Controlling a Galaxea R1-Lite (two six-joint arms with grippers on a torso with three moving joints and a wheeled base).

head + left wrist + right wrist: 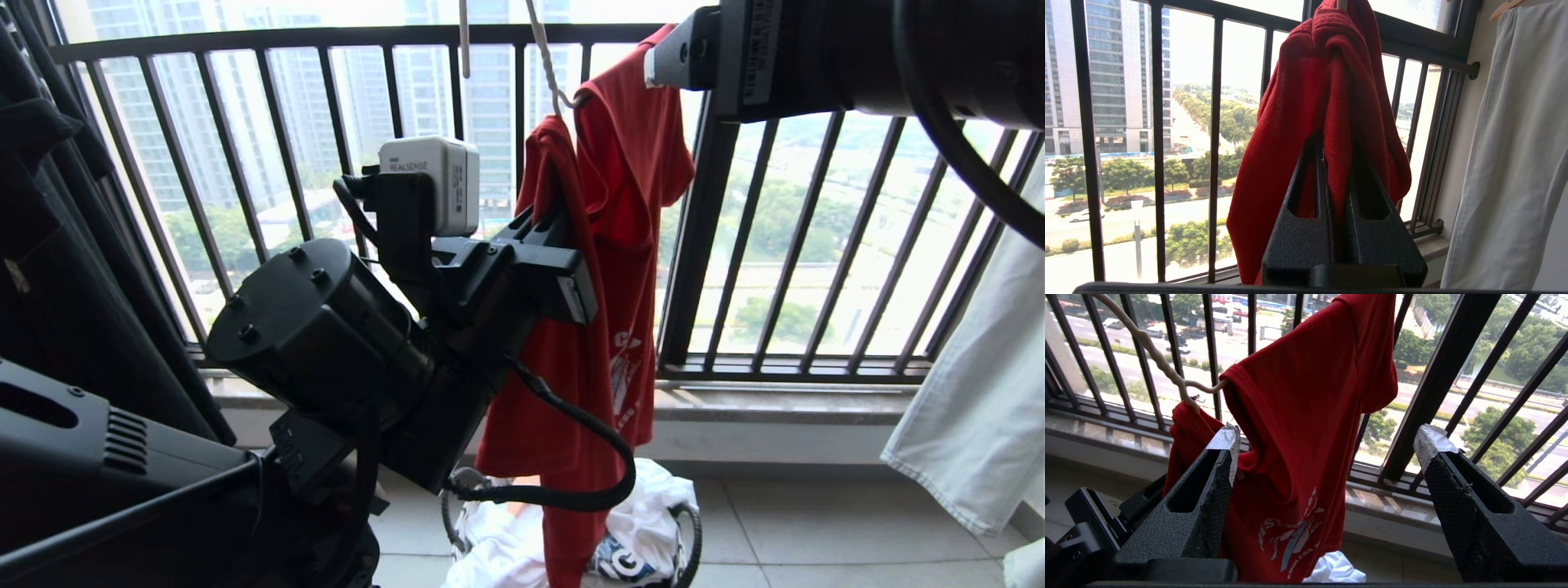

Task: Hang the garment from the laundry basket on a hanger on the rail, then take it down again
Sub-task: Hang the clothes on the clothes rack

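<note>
Head view: left arm blocks red garment; window railing behind.

The shirt is matt red knit cloth, finely ribbed at the collar, with a flat white-blue print on the chest — it hangs on a hanger of dull off-white wire, twisted and lumpy along its neck. The grippers, left and right, look like black plastic with a coarse, grainy finish, the right one's tips wrapped in crinkled pale tape. The railing is smooth dark painted metal; the floor — pale tile with a faint sheen.
</note>
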